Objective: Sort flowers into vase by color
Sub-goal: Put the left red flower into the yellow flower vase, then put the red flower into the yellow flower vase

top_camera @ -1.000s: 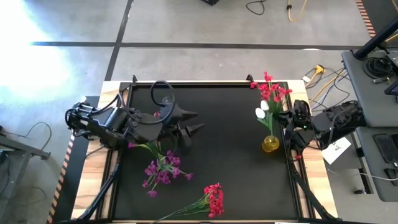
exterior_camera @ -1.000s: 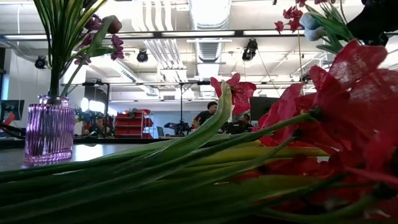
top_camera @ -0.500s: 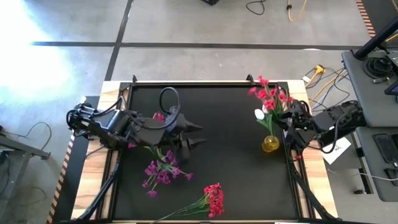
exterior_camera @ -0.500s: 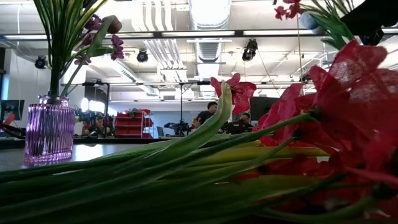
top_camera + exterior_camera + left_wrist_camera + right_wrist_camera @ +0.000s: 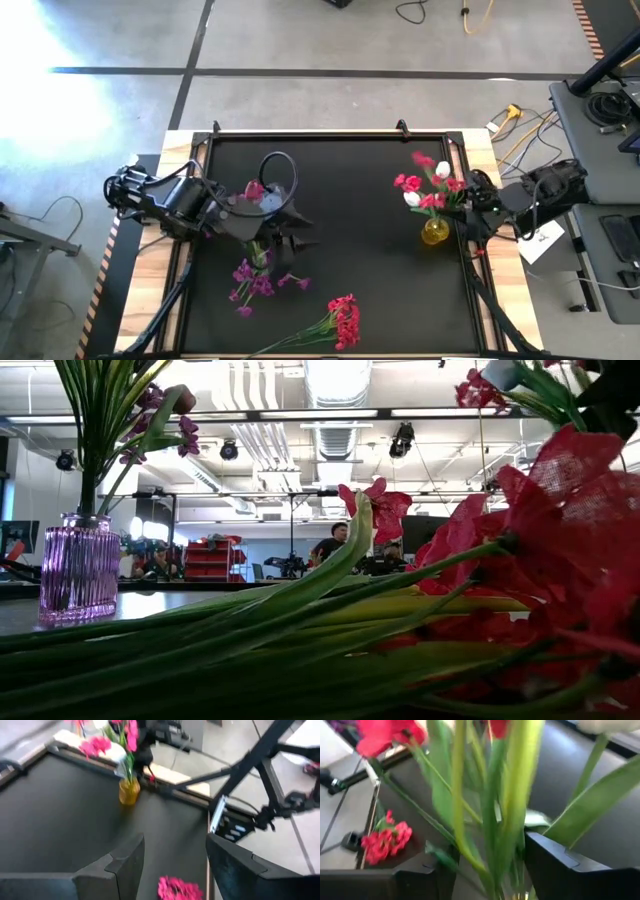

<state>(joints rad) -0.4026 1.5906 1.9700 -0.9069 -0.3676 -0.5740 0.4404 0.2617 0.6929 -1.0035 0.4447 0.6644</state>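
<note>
A yellow vase point(image 5: 435, 232) at the mat's right holds red and white flowers point(image 5: 428, 184). My right gripper point(image 5: 459, 203) is beside them, open. Its fingers point(image 5: 555, 867) stand on either side of the green stems point(image 5: 492, 835); whether they touch, I cannot tell. My left gripper point(image 5: 294, 236) hangs open and empty at mid-left, just above the purple flowers point(image 5: 258, 276) standing in the purple vase. A red cluster point(image 5: 343, 320) lies near the front edge. A purple glass vase point(image 5: 80, 575) with stems and purple blooms shows in the low view.
The black mat point(image 5: 360, 250) is bare between the two arms. The left arm and its cable loop point(image 5: 275, 175) cover the place of the purple vase in the high view. Cables and a bench point(image 5: 600, 120) lie beyond the right edge.
My left gripper has moved toward the near edge and down over the purple flowers, still open. The red and white flowers in the yellow vase have swung from leaning toward the far edge to leaning toward the table's left, their heads now closer to the vase.
</note>
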